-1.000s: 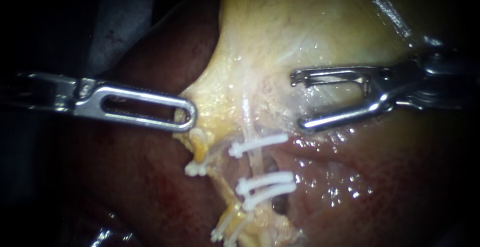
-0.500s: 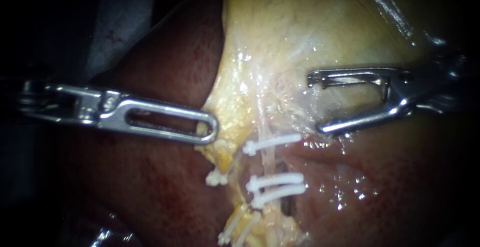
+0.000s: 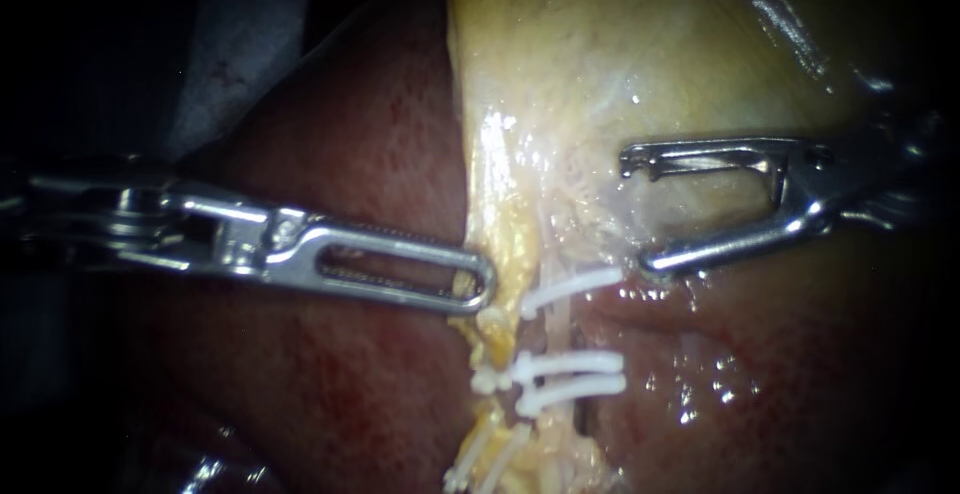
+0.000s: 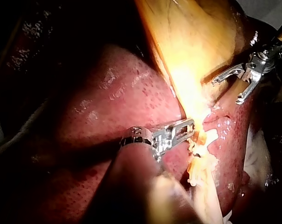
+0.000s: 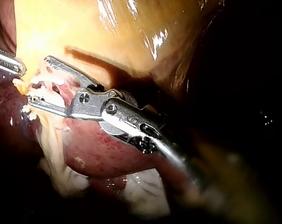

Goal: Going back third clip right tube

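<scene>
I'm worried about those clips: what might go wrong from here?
The right tool stands open, its lower jaw tip close to the uppermost clip; it might snag or loosen it. The left tool sits against the yellow tissue beside the clips; strain there might tear it.

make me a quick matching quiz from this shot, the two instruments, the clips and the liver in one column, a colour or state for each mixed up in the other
Things
1. left instrument
2. right instrument
3. clips
4. liver

States
a. white
b. dark red
c. open wide, gripping nothing
d. closed on the edge of the yellow tissue

Pairs: 1-d, 2-c, 3-a, 4-b
</scene>
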`<state>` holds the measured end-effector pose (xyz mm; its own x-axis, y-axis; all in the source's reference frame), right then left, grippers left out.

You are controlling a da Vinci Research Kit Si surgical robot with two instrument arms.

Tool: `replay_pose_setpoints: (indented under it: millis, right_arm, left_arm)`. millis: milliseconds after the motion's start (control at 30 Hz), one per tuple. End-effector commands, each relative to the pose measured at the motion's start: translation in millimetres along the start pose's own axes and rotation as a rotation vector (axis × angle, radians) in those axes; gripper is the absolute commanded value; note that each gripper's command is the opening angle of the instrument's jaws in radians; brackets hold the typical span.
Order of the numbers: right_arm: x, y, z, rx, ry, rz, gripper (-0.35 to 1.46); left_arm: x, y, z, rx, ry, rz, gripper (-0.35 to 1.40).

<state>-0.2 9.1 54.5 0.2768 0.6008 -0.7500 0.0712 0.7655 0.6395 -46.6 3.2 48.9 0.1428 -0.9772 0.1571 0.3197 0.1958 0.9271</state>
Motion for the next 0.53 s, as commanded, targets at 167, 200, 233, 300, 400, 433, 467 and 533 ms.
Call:
replay_pose_setpoints:
  millis: [167,200,233,300,400,433,467,533]
  right_arm:
    - [0.0,0.1,0.0,0.000,0.000,-0.001,0.60]
    - [0.0,0.1,0.0,0.000,0.000,-0.001,0.60]
    - [0.0,0.0,0.0,0.001,0.000,-0.001,0.60]
    - [0.0,0.0,-0.1,0.001,0.000,-0.001,0.60]
    - [0.0,0.0,-0.1,0.001,0.000,-0.001,0.60]
    - [0.0,0.0,-0.1,0.001,0.000,-0.001,0.60]
    - [0.0,0.0,-0.1,0.001,0.000,-0.001,0.60]
    - [0.0,0.0,-0.1,0.001,0.000,-0.001,0.60]
  left_arm:
    - [0.0,0.0,0.1,0.000,0.000,0.000,-0.35]
    - [0.0,0.0,0.1,0.000,0.000,0.000,-0.35]
    - [0.0,0.0,0.1,0.000,0.000,0.000,-0.35]
    - [0.0,0.0,0.1,0.000,0.000,0.000,-0.35]
    - [0.0,0.0,0.1,0.000,0.000,0.000,-0.35]
    - [0.0,0.0,0.1,0.000,0.000,0.000,-0.35]
    - [0.0,0.0,0.1,0.000,0.000,0.000,-0.35]
    - [0.0,0.0,0.1,0.000,0.000,0.000,-0.35]
